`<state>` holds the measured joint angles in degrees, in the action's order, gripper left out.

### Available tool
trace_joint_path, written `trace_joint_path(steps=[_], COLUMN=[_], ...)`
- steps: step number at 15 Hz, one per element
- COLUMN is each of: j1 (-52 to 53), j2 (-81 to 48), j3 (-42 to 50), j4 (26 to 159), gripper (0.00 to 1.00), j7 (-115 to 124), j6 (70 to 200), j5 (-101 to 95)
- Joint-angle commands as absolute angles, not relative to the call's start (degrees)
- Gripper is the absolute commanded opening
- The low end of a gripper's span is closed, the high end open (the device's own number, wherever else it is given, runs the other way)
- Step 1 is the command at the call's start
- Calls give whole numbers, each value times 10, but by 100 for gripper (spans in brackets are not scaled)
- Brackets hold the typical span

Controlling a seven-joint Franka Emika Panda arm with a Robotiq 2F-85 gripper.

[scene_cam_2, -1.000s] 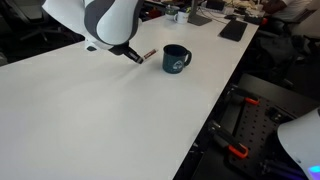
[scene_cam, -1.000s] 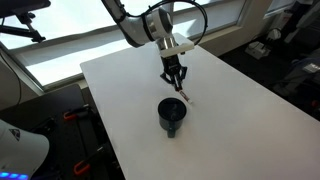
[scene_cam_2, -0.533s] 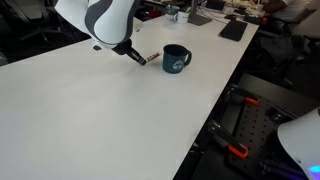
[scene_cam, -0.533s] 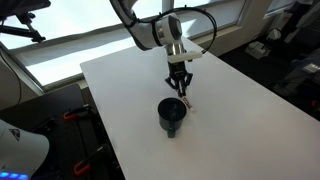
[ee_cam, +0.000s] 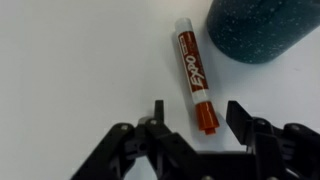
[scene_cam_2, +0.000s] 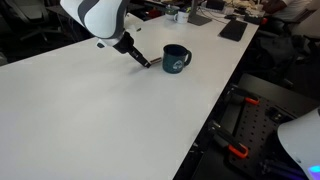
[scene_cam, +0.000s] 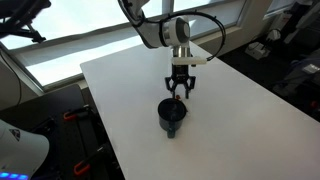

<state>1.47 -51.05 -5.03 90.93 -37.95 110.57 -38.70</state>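
A red Expo marker (ee_cam: 192, 75) lies flat on the white table (ee_cam: 70, 60), white barrel pointing away and red cap end toward the wrist. My gripper (ee_cam: 198, 112) is open, its two black fingers standing either side of the cap end without touching it. A dark blue mug (ee_cam: 255, 28) stands just right of the marker's far end. In both exterior views the gripper (scene_cam: 179, 92) (scene_cam_2: 143, 61) hangs low over the table right beside the mug (scene_cam: 171, 114) (scene_cam_2: 177, 59). The marker is mostly hidden by the mug in one view and partly visible in the other.
The white table (scene_cam: 240, 100) has edges close to the mug (scene_cam_2: 215, 95). A black flat object (scene_cam_2: 232, 30) and small items lie at the table's far end. Dark equipment with red clamps (scene_cam_2: 240, 150) sits on the floor beyond the edge.
The gripper has moved toward the mug with the marker. Its jaws have opened and let go of the marker, which now lies on the table.
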Motion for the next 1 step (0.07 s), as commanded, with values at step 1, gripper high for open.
trace_joint_path(steps=[1], j1=[21], j2=[-512], j3=[-43], j4=[907], gripper=[67], j7=[-383], j6=[1107], j5=[-381])
